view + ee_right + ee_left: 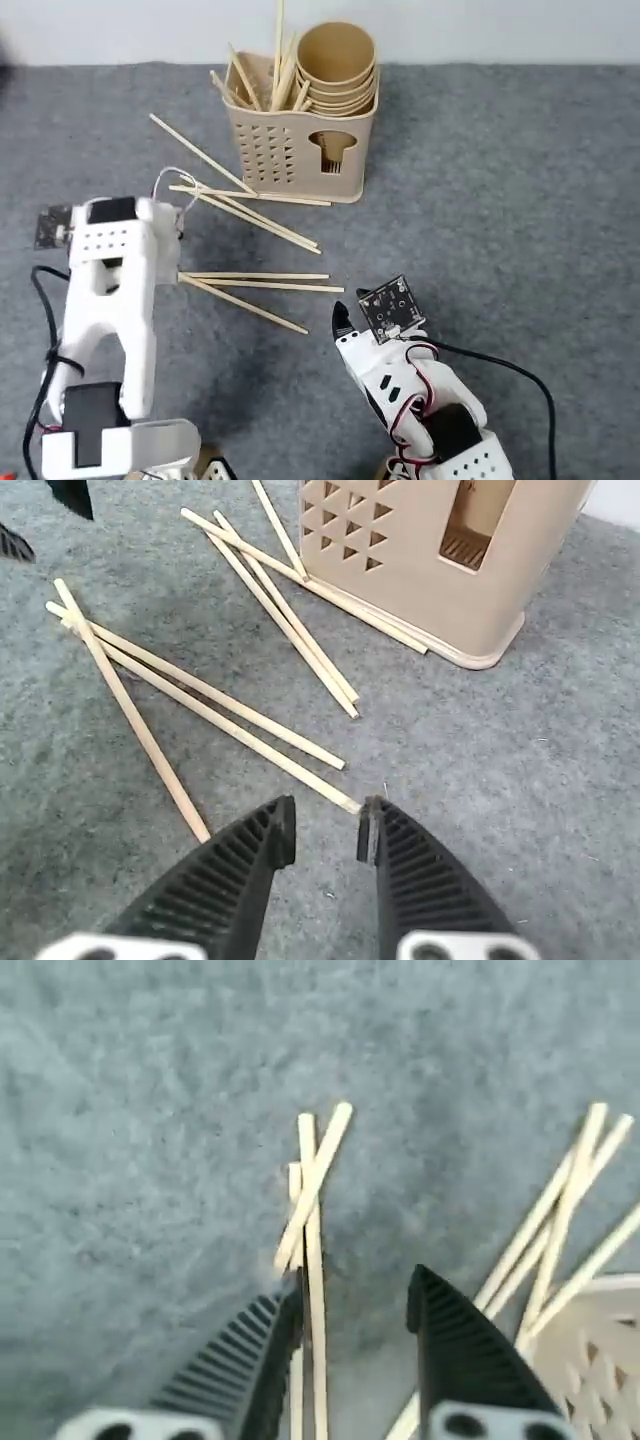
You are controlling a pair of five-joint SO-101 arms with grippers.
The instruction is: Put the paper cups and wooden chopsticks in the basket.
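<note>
Straddling chopsticks (312,1195), left claw (355,1285) gapes near basket (592,1360).

Your tabletop (500,200) is covered in a grey felt-like cloth, fuzzy and totally matt, and the chopsticks (250,275) look like bare pale wood, dry and unvarnished with no shine at all. The basket (290,150) reads as smooth beige plastic with a soft satin finish, and the paper cups (345,100) are plain brown paper, matt, with rolled rims. On your rig, the arm shells (130,330) are smooth white plastic with a faint sheen, while the left gripper (355,1285) and right gripper (327,815) both have matt black plastic fingers with ribbed inner faces.
</note>
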